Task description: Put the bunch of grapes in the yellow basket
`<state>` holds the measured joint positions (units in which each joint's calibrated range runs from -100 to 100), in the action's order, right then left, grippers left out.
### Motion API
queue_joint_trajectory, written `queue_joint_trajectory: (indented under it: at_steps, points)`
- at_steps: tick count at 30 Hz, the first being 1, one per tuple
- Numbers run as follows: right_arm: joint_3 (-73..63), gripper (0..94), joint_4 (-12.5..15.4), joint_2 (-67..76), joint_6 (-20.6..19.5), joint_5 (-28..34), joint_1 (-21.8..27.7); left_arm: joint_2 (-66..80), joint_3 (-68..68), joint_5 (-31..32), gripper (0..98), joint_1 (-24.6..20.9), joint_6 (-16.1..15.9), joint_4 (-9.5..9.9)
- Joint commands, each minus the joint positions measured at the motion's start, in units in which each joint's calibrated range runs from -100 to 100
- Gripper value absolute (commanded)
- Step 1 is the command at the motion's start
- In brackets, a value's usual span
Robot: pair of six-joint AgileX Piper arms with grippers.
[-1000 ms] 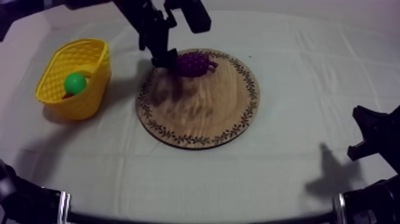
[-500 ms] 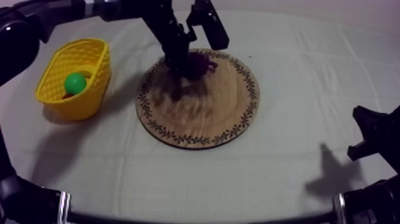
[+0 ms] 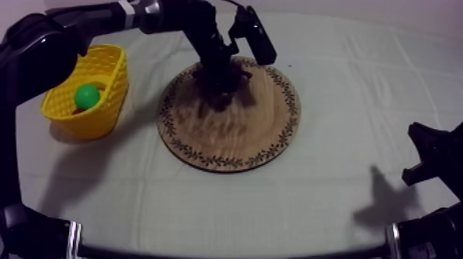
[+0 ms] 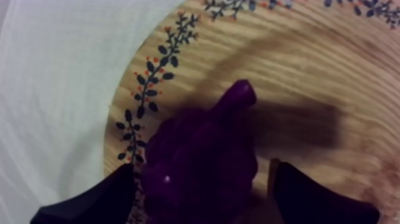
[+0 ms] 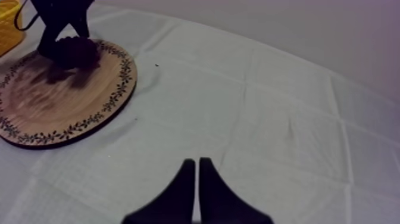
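1. Two arms work at a table under a pale cloth (image 3: 344,83), matte and soft, creased in straight fold lines like a grid.
2. Bunch of grapes (image 3: 233,74): dark purple, lumpy and rounded with a glossy plastic look, and one stubby end sticks out. It lies on the board (image 3: 227,134) close to the far rim, not in the basket.
3. Board: round, flat, light wood with streaky grain. A ring of small dark leaves with red dots is printed around the rim. It lies flat on the cloth near the table's middle.
4. Left gripper (image 3: 219,69): comes in from the upper left and is down at the grapes. The left wrist view shows its jaws spread, with one black finger (image 4: 89,202) on each side of the bunch and the tips low by the wood. A strip of bare board shows between the bunch and one finger, so no pinch is visible.
5. Basket (image 3: 103,52): yellow plastic, oval, with open lattice walls and a thicker rim. It stands on the cloth left of the board, near it but not touching. A smooth round green ball (image 3: 87,96) sits inside.
6. Right gripper (image 5: 197,162): low over bare cloth at the right side, well apart from the board. Its jaws are pressed together into a narrow black wedge with nothing between them.
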<state>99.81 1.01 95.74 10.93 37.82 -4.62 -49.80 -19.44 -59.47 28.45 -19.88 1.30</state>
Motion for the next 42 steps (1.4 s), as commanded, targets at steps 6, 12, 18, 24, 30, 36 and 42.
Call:
queue_joint_trajectory:
  at_steps: [6, 12, 18, 24, 30, 36, 42]
  points:
    - [-0.03, 0.4, -0.01, 0.01, 0.03, 0.00, 0.03, -1.24, -0.83, 1.11, 64.3, 0.10, 1.38, 0.17]
    - [-0.03, 0.4, -0.01, 0.01, 0.03, 0.00, 0.03, -1.55, 0.09, 2.38, 50.1, 0.07, 2.21, 0.48]
    - [-0.03, 0.4, -0.01, 0.01, 0.03, 0.00, 0.03, -0.10, 1.63, 2.65, 44.6, 0.04, 3.04, 0.73]
    - [-0.03, 0.4, -0.01, 0.01, 0.03, 0.00, 0.03, 6.84, 6.15, 2.09, 42.4, -0.25, 3.09, -0.06]
    - [-0.03, 0.4, -0.01, 0.01, 0.03, 0.00, 0.03, 20.32, 12.86, -0.89, 40.5, -0.85, 4.02, -0.66]
    - [-0.03, 0.4, -0.01, 0.01, 0.03, 0.00, 0.03, 35.91, 25.08, -4.42, 42.3, -3.17, 4.60, -1.17]
    - [-0.03, 0.4, -0.01, 0.01, 0.03, 0.00, 0.03, 50.13, 35.60, -6.90, 42.8, -6.47, 7.06, -0.88]
